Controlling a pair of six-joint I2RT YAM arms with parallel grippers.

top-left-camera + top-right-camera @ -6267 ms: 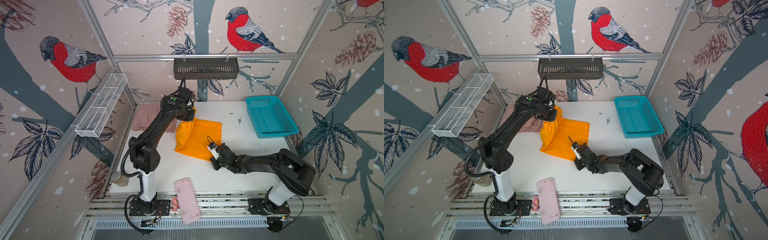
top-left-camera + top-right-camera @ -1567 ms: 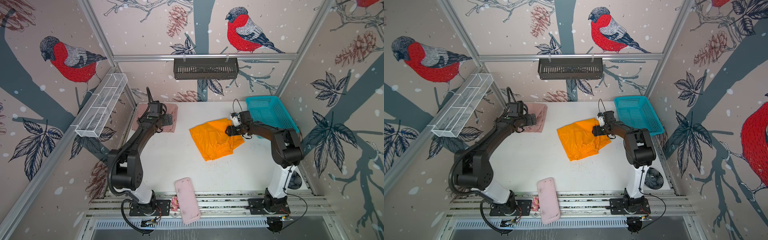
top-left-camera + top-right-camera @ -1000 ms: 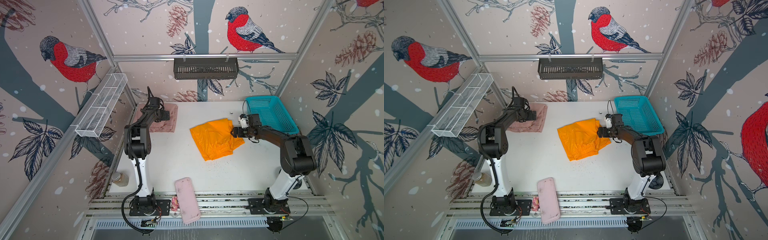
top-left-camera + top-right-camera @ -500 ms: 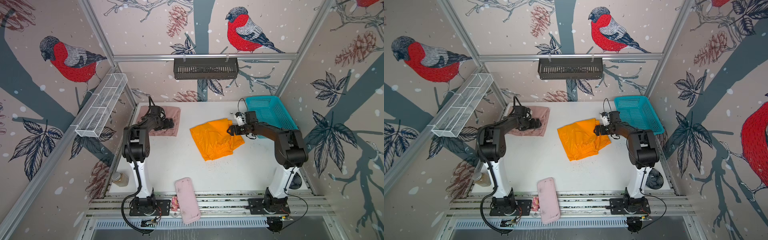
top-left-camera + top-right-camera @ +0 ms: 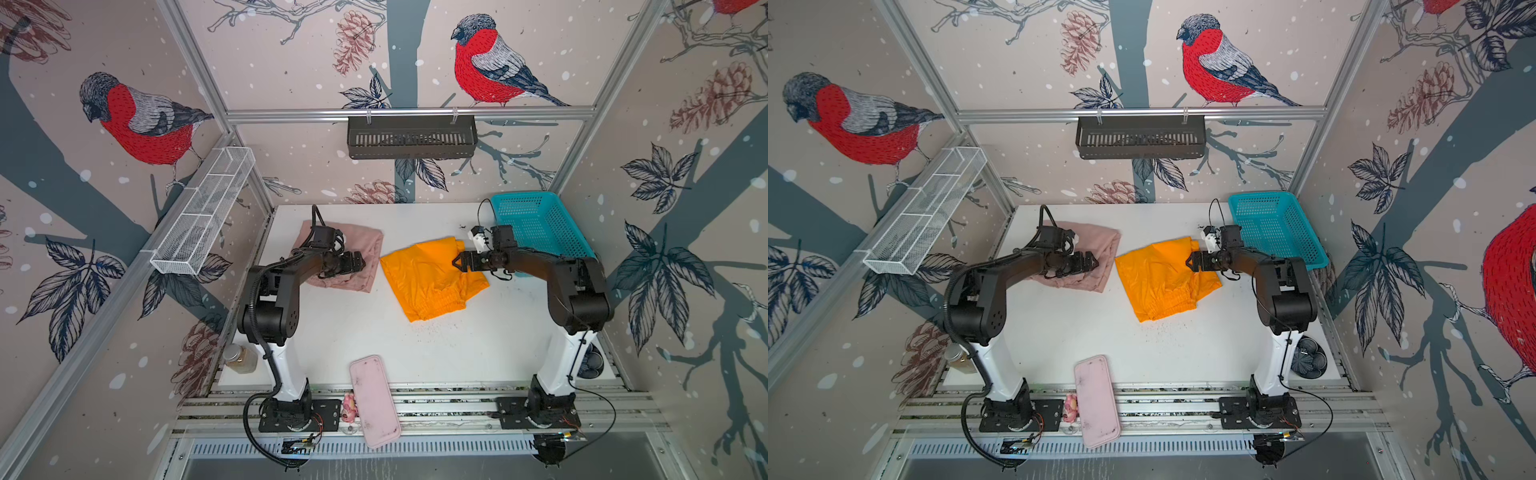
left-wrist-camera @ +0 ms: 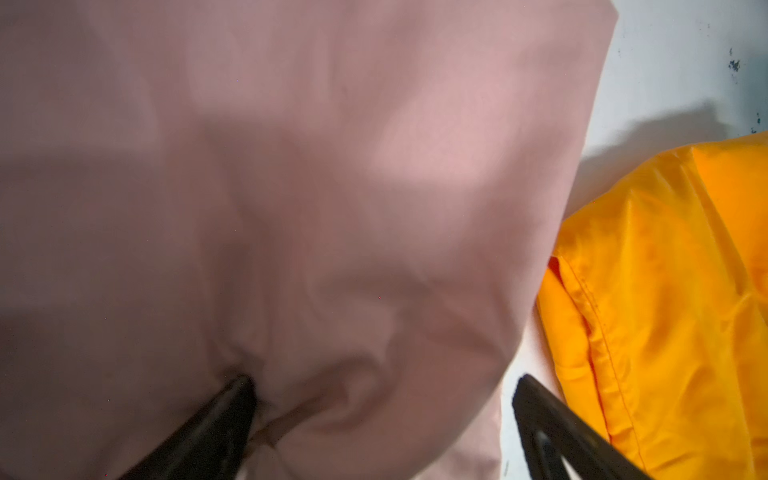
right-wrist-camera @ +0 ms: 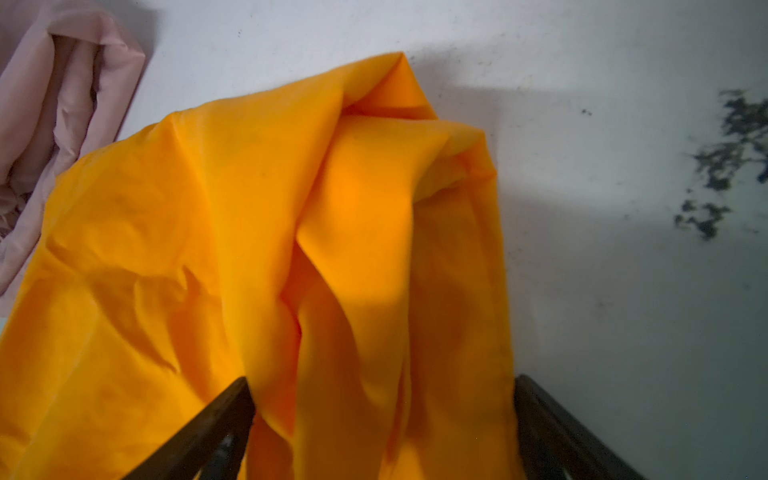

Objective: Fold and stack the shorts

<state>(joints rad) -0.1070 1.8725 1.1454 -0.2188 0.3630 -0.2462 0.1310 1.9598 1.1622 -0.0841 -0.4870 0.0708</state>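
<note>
Dragged rightward to the middle of the counter [image 5: 353,332] since seconds earlier, orange shorts [image 5: 428,278] lying crumpled, long axis near-to-far, far-right hem between the spread, unclosed jaws of the right end effector [image 5: 456,262], the nearer arm. Pink shorts [image 5: 368,249] just beside at far left, under the left end effector [image 5: 360,264], likewise spread. Shown only by wrist views: a left fingertip [image 6: 237,399] dimpling pink cloth.

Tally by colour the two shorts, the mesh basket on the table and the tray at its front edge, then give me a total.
Pink: 2, the pink shorts and the tray
Orange: 1, the orange shorts
Teal: 1, the basket
Total: 4
</note>
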